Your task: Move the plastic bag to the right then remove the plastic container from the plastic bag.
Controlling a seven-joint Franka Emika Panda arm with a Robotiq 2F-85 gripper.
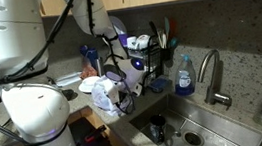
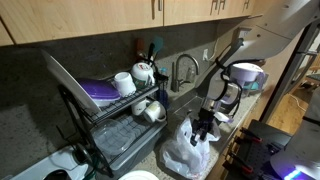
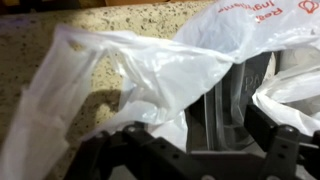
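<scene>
Plastic bag [image 3: 150, 70], slumped in a crumpled mound on the speckled countertop [image 3: 40, 40].
Thin translucent whitish film, soft and heavily wrinkled, with red print along one upper fold (lettering cut off by the frame edge). In both exterior views the bag [image 1: 101, 93] [image 2: 185, 150] sits loose and puffed up, just beside the sink [image 1: 193, 126]. A dark grey shape shows between its folds (cannot tell what).

Both exterior views are kinda dim, warm and low-res, soft all over. The wrist view's brighter: the plastic bag [image 3: 150, 70] blows out to near-white glare and drops a dark shadow on the speckled counter [image 3: 40, 40]. The close-up stuff is blurry.
</scene>
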